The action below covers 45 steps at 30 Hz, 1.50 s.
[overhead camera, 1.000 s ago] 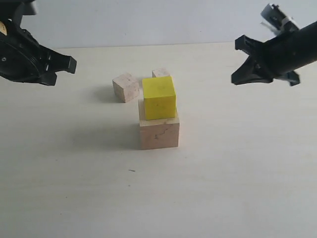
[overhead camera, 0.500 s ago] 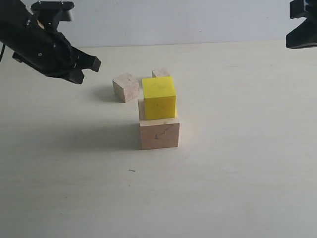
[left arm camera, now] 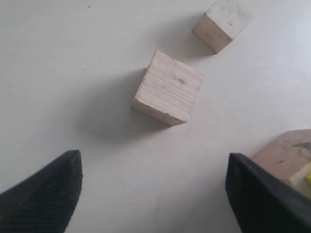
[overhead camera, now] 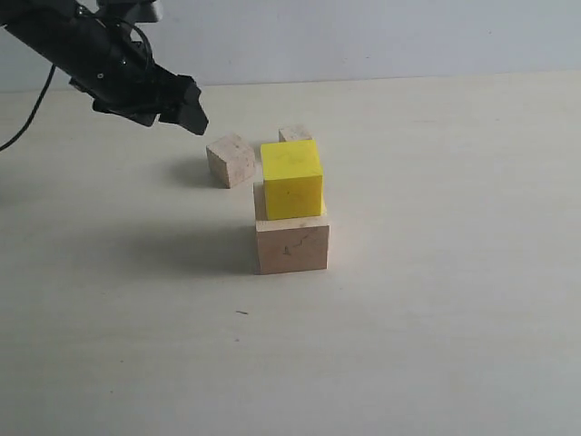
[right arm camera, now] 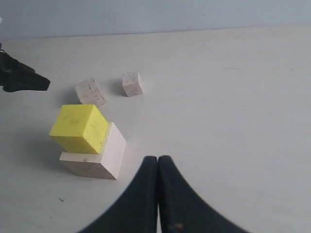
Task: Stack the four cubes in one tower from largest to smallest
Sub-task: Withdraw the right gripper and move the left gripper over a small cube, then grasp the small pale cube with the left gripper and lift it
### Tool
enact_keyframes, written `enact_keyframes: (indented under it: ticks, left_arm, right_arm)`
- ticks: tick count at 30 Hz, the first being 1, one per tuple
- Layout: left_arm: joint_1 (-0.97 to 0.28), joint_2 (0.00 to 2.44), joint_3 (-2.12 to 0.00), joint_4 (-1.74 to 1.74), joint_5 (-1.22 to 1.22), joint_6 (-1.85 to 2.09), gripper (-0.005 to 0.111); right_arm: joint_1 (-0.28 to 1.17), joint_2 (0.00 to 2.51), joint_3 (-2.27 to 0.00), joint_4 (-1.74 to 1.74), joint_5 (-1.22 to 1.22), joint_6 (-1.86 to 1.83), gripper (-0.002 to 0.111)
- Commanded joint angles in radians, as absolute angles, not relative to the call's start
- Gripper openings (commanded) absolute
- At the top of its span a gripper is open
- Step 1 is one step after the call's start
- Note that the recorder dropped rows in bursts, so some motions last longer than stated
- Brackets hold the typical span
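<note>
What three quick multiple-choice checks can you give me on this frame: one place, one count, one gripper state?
1. Where is the yellow cube?
A) on the large cube
B) beside it
C) in a gripper

2. How many cubes sit apart from those two?
A) one
B) two
C) three

3. The left gripper is:
A) shut on a cube
B) shut, empty
C) open, empty

Key:
1 A: it sits on top of the large cube.
2 B: only the small cube and the tiniest cube lie apart.
3 C: its jaws stand wide with nothing between them.
</note>
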<state>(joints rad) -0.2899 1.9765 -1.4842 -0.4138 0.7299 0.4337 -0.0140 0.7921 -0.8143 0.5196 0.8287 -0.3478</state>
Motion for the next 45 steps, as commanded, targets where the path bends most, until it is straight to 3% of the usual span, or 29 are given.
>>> enact_keyframes:
  ticks: [1,21,38,41,44,45]
  left_arm:
    - [-0.29,2.055,-1.573,-0.422,0.765,0.479,0.078]
    - [-0.331,2.323,-1.859,-0.494,0.87,0.657,0.078]
    - [-0.373,2.399,-1.873,-0.366,0.787,0.655,0.078]
    - [-0.373,2.397,-1.873,-0.346,0.778,0.655,0.066]
    - [-0.373,2.381,-1.873,-0.327,0.774,0.644,0.034]
    - [-0.373,2.373,-1.873,-0.327,0.774,0.634,0.017]
  right_arm:
    - [-0.02,0.69,-0.772,0.509,0.843,-0.345,0.0]
    - [-0.018,0.592,-0.663,0.411,0.787,-0.303,0.0]
    - [-0.018,0.592,-0.663,0.41,0.783,-0.303,0.0]
    - [-0.018,0.592,-0.663,0.41,0.779,-0.303,0.0]
    - [-0.018,0.592,-0.663,0.41,0.778,-0.303,0.0]
    - [-0.018,0.592,-0.663,0.41,0.775,-0.303,0.0]
